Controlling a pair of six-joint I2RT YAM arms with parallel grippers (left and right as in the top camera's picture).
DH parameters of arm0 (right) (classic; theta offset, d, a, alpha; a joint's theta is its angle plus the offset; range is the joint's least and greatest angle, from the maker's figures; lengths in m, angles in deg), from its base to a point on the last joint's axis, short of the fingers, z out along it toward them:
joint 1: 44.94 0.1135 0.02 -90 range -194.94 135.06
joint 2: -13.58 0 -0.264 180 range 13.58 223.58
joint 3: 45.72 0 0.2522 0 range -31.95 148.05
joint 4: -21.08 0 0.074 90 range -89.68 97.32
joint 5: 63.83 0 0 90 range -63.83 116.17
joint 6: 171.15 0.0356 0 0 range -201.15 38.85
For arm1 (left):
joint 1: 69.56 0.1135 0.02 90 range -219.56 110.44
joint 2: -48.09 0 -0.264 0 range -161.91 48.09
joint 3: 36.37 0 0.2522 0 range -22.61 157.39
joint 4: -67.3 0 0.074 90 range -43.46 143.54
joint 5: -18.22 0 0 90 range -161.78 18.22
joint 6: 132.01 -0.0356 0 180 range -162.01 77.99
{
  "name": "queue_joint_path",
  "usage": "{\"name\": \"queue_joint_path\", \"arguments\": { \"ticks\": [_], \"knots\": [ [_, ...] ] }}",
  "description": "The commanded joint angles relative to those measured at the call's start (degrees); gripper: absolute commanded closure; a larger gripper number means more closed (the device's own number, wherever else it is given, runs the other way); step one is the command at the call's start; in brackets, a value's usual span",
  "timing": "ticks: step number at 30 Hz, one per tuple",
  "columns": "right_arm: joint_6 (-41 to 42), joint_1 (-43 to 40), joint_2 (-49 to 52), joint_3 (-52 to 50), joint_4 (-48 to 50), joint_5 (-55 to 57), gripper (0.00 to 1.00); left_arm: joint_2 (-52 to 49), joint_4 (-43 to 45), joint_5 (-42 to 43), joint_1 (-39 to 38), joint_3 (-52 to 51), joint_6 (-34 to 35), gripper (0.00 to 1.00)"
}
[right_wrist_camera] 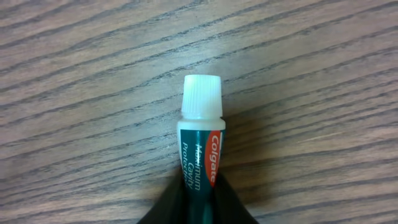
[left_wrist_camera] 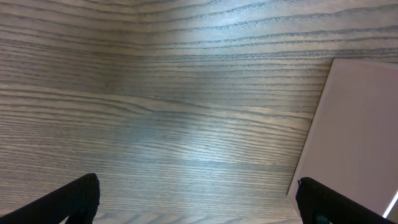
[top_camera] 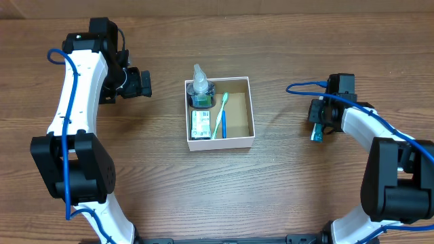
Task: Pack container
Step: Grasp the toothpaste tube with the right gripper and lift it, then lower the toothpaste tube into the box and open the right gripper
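The container (top_camera: 248, 108), a square shallow box with white walls and a brown floor, sits mid-table. Inside it are a clear bottle (top_camera: 201, 87), a small green-and-white packet (top_camera: 199, 125) and a blue toothbrush (top_camera: 220, 116). My right gripper (top_camera: 319, 127) is to the right of the container and is shut on a green Colgate toothpaste tube (right_wrist_camera: 200, 149) with a white cap, still lying on the wood. My left gripper (top_camera: 141, 83) is open and empty, left of the container; the container's white wall (left_wrist_camera: 357, 130) shows at the right of the left wrist view.
The wooden table (top_camera: 285, 196) runs all around the container. Blue cables run along both arms.
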Motion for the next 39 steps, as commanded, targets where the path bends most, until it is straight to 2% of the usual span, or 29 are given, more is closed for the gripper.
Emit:
{"name": "queue_joint_path", "arguments": {
  "ticks": [1, 8, 15, 24, 32, 39],
  "knots": [
    [0.66, 0.02, 0.63, 0.46, -0.57, -0.07, 0.88, 1.01, 0.24, 1.03, 0.13, -0.17, -1.27, 0.00],
    [3.85, 0.02, -3.13, 4.52, -5.84, -2.16, 0.88, 1.01, 0.24, 1.03, 0.13, -0.17, -1.27, 0.00],
    [5.16, 2.54, -12.02, 8.20, -11.91, -3.98, 0.88, 1.01, 0.24, 1.03, 0.13, -0.17, -1.27, 0.00],
    [11.15, 16.76, -20.94, 8.74, -15.34, -3.91, 0.88, 1.01, 0.24, 1.03, 0.13, -0.17, -1.27, 0.00],
    [16.63, 29.79, -21.03, 8.74, -11.85, -3.89, 0.88, 1.01, 0.24, 1.03, 0.13, -0.17, -1.27, 0.00],
    [18.93, 34.77, -19.85, 8.72, -7.78, -3.89, 0.88, 1.01, 0.24, 1.03, 0.13, -0.17, -1.27, 0.00]
  ]
}}
